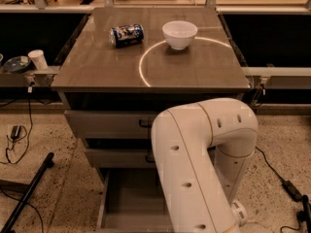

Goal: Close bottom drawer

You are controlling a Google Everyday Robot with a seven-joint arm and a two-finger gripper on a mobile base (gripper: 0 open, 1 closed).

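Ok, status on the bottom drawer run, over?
Gripper not in view; arm runs off the bottom edge. Bottom drawer open, tray showing. Arm covers its right side.

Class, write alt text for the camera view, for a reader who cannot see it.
The bottom drawer of a grey-brown cabinet stands pulled open, the robot's white arm bending down in front of it; the gripper is out of view. On the cabinet top are a blue can on its side and an upright white bowl.
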